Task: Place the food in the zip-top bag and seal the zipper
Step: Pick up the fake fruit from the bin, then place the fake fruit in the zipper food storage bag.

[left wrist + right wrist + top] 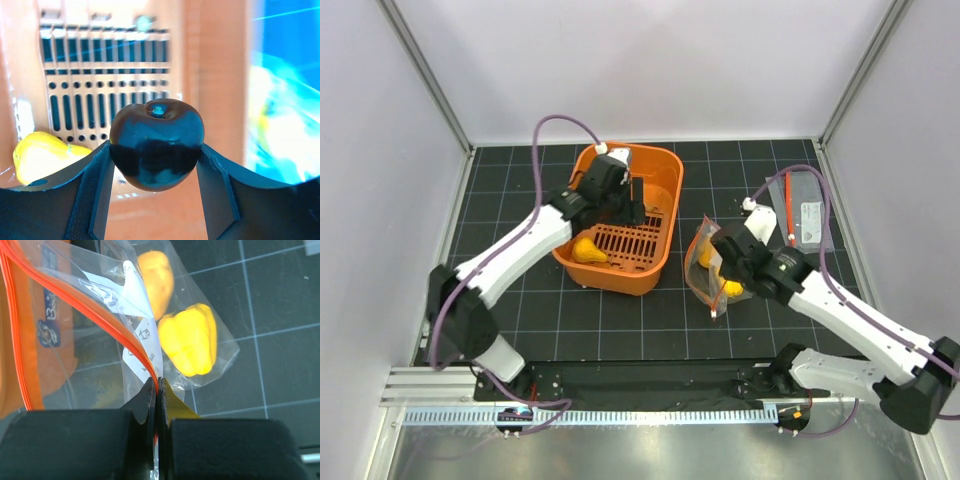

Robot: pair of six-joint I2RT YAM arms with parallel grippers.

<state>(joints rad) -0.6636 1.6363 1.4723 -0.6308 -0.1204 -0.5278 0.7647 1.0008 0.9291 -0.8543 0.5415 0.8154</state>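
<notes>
Your L jaws pinch the dark round plastic toy fruit (156, 145) over the orange plastic basket (620, 275). R jaws pinch the red-orange zipper (75, 302) of the clear zip-top bag (700, 262), prob. propping its mouth open.

The basket (616, 281) stands on the tabletop (570, 320), left of centre. The zip-top bag (700, 262) lies just right of it, the labelled pouch (807, 215) farther right and behind. The round food (156, 145) sits between the left pincer (156, 165) fingers above the basket. Two food pieces (190, 337) lie in the bag.
</notes>
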